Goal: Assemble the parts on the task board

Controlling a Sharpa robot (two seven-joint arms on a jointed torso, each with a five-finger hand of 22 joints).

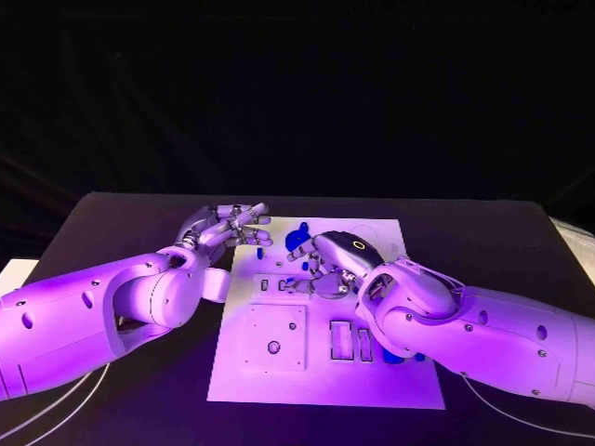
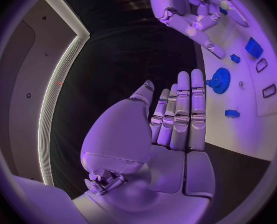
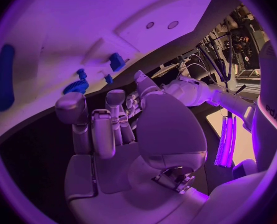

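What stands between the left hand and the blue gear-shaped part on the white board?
Nothing visible: in the left wrist view, the left hand is open, with bare white task board between its fingertips and the blue gear-shaped part.

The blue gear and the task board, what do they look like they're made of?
Blue gear: probably moulded or printed plastic, matt, judging by its uniform saturated colour and crisp teeth. Task board: a flat white plate with cut recesses, likely plastic or painted sheet; the finish looks matt, though I cannot tell for sure.
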